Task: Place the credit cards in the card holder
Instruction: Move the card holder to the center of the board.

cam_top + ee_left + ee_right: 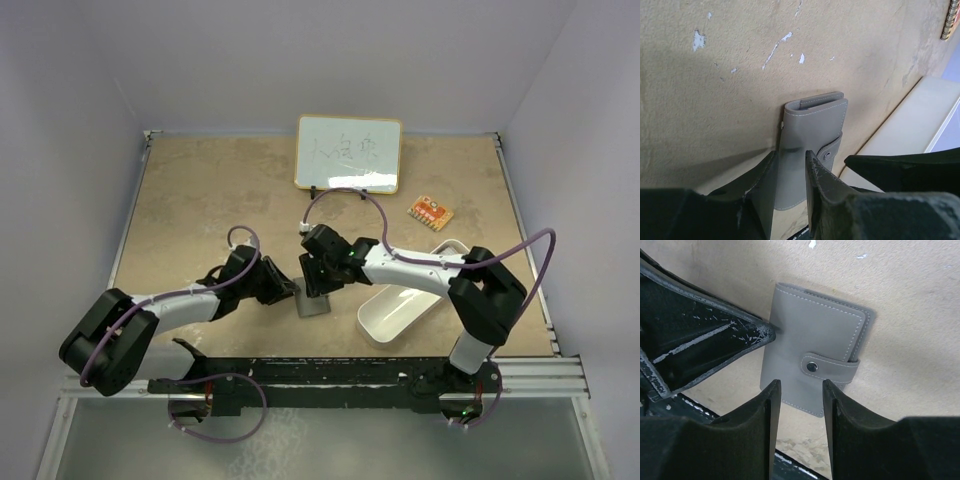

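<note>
The grey card holder [312,302] lies flat and snapped shut on the table between the two arms. My left gripper [289,290] is open just over its left edge; in the left wrist view the wallet [812,127] runs between the fingertips [790,152]. My right gripper [319,279] is open and empty, just above the wallet's near edge [810,347], its tips [801,385] short of the snap button. A left finger [735,335] touches the wallet's edge. The orange spiral notebook lies at the back right, also in the left wrist view [951,22]. The light blue card is out of view.
A white oblong tray [410,305] lies right of the wallet, also in the left wrist view [912,125]. A small whiteboard [348,153] stands at the back centre. A black rail [330,375] runs along the near table edge.
</note>
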{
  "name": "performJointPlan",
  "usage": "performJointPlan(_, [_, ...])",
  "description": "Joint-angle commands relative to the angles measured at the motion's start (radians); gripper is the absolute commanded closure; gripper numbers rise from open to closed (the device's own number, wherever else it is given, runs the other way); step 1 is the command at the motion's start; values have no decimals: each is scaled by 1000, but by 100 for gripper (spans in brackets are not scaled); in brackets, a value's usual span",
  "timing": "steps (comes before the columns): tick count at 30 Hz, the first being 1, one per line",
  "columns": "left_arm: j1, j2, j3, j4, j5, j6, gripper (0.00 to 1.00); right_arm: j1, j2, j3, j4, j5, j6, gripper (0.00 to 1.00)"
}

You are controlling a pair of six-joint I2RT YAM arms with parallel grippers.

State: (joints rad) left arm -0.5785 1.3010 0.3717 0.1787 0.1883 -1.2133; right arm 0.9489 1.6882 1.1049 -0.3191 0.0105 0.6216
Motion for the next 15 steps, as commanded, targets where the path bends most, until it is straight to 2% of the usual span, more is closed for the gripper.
performJointPlan(1, [-5,1,-4,50,-11,-8,75,17,11,49,-35,67,5,59])
performJointPlan(15, [-10,20,-17,79,2,-20,76,23,112,114,-46,116,-34,61])
